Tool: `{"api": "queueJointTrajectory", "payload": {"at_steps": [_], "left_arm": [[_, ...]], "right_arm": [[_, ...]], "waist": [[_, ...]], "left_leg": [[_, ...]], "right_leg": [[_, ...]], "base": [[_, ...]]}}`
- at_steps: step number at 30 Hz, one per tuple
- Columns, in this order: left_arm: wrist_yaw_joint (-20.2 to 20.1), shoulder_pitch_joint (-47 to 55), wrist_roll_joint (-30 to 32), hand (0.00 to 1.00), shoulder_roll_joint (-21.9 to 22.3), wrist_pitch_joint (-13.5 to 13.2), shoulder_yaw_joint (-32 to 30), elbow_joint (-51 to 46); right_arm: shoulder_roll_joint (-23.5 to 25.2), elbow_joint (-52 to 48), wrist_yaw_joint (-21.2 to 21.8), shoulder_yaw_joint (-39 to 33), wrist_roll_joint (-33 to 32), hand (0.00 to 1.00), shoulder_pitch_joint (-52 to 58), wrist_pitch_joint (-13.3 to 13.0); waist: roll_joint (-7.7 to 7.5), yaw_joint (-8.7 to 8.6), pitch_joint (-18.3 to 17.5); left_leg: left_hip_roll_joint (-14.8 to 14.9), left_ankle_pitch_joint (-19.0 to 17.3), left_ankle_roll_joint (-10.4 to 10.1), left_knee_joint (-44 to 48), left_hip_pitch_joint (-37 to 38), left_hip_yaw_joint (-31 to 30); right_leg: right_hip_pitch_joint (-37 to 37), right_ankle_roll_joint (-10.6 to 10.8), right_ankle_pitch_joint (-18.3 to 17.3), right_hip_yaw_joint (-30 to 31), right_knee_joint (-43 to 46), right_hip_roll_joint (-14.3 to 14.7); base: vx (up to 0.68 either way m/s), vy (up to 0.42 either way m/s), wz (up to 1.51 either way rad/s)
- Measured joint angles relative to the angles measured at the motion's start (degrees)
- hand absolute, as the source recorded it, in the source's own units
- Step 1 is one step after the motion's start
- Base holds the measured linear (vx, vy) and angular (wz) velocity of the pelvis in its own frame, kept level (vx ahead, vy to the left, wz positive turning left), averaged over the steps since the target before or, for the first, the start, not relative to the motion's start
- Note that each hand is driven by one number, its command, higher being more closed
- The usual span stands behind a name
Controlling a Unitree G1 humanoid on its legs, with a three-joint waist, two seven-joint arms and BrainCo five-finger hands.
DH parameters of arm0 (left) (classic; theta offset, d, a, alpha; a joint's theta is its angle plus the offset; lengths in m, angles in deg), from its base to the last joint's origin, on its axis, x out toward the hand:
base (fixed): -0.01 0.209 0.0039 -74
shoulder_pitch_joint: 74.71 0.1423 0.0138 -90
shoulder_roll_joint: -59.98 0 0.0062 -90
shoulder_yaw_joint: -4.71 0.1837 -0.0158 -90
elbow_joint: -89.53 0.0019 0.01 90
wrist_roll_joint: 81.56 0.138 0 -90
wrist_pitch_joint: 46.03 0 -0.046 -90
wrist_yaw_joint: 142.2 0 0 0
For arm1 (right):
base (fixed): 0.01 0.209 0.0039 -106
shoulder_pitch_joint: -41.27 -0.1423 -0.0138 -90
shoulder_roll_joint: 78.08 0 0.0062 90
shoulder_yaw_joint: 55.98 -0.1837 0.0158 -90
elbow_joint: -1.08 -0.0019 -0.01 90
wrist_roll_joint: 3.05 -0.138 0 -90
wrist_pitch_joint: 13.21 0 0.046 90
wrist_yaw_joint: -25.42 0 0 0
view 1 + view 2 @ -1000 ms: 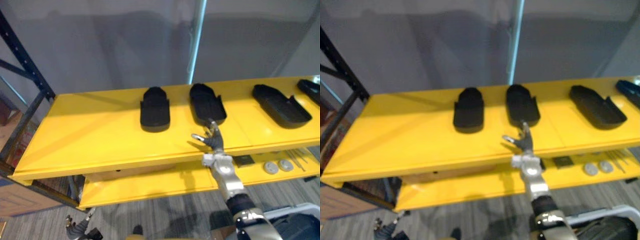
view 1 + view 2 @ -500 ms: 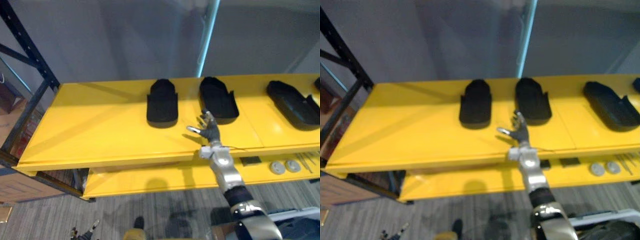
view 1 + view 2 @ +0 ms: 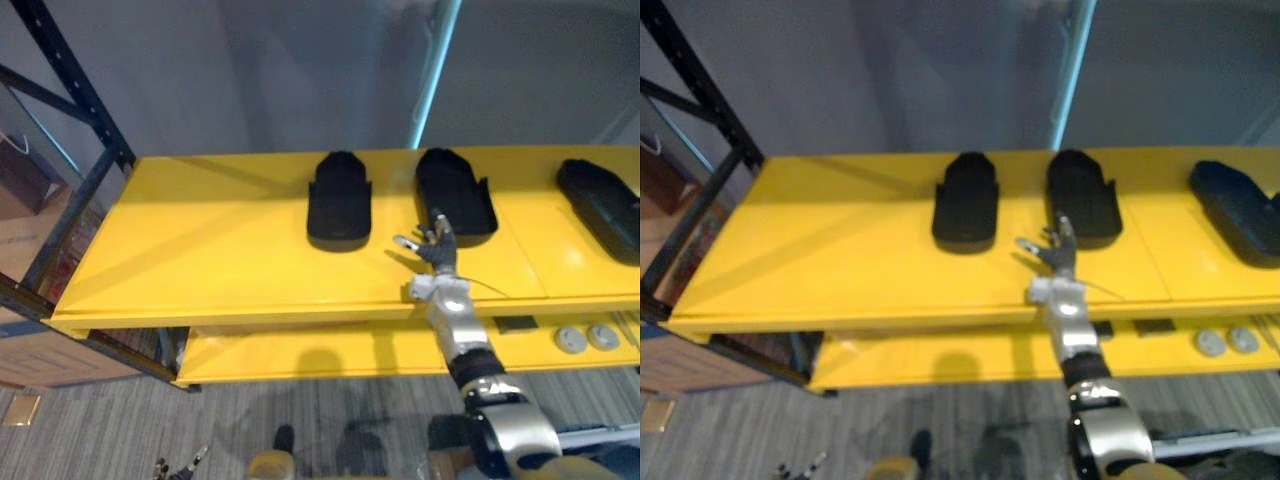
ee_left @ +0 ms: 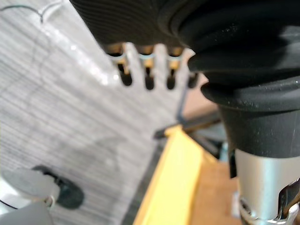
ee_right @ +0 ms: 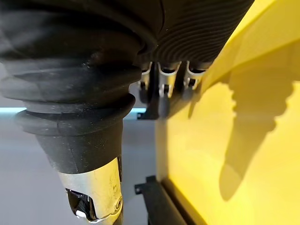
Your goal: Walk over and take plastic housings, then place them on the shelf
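The right hand (image 3: 437, 254) hovers spread wide, empty, over the shelf's (image 3: 200, 250) front edge. It is best drawn straight back, clear of the nearest housing (image 3: 455, 190).

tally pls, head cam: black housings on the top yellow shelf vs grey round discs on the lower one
Black housings: 3
Grey round discs: 2
Total: 5
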Motion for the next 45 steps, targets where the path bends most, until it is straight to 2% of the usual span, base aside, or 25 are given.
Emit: {"api": "queueJointTrajectory", "payload": {"at_steps": [11, 23, 28, 35, 37, 41, 45], "left_arm": [[-0.3, 0.0, -0.3, 0.00, -0.4, 0.0, 0.4, 0.0], [-0.4, -0.6, -0.4, 0.00, -0.4, 0.0, 2.2, 0.0], [-0.3, -1.1, -0.5, 0.00, -0.4, 0.0, 2.2, 0.0], [-0.3, -1.3, -0.5, 0.00, -0.4, 0.0, 2.2, 0.0], [-0.3, -1.3, -0.5, 0.00, -0.4, 0.0, 2.2, 0.0], [-0.4, -1.3, -0.5, 0.00, -0.4, 0.0, 2.2, 0.0], [-0.4, -1.5, -0.4, 0.00, -0.4, 0.0, 2.1, 0.1]], "right_arm": [[0.0, 0.2, 1.1, 0.2, 0.6, 0.00, 0.0, -1.2], [0.3, 0.1, -5.0, 0.4, 3.7, 0.00, 0.0, -0.6], [0.4, -0.3, -6.2, 0.4, 4.4, 0.00, 0.0, -0.6], [0.6, -0.3, -5.4, 0.4, 4.4, 0.00, 0.0, -0.7], [0.6, -0.3, -3.6, 0.4, 4.4, 0.00, 0.0, -1.1], [0.7, -1.3, -0.7, 3.1, 5.7, 0.00, 0.0, -4.8], [1.3, -12.5, 1.2, 8.3, 9.4, 0.00, 0.9, -7.4]], "waist": [[0.20, 0.26, 0.1], [0.37, 0.20, 0.7], [0.23, 0.05, 1.3], [0.24, -0.23, 1.3], [0.24, -0.24, 1.3], [0.23, -0.36, 1.3], [0.19, -0.40, 1.3]], "left_leg": [[-0.2, 0.0, 0.0, 0.0, 0.3, 0.2], [-0.2, -0.1, 0.1, 0.0, 0.3, 0.6], [-0.2, -0.1, 0.1, 0.0, 0.3, 0.8], [-0.2, -0.1, 0.1, 0.0, 0.4, 0.9], [-0.1, -0.1, 0.1, 0.0, 0.3, 1.0], [-0.1, -0.2, 0.2, 0.0, 0.3, 1.1], [0.0, -0.3, 0.3, 0.0, 0.1, 1.6]], "right_leg": [[0.5, 0.1, 0.0, -0.2, -0.1, -0.2], [0.3, 0.2, 0.0, 0.0, -0.2, -0.3], [0.3, 0.2, 0.0, 0.2, -0.1, -0.3], [0.3, 0.2, 0.0, 0.2, -0.1, -0.3], [0.3, 0.2, 0.0, 0.2, -0.1, -0.3], [0.1, 0.2, 0.0, 0.4, -0.1, -0.3], [-0.4, 0.2, 0.1, 1.0, -0.1, -0.3]], "base": [[0.00, 0.000, 0.00], [0.00, 0.000, 0.00], [0.00, 0.000, 0.00], [0.00, 0.000, 0.00], [0.00, 0.000, 0.00], [0.00, 0.000, 0.00], [0.00, 0.000, -0.06]]}}
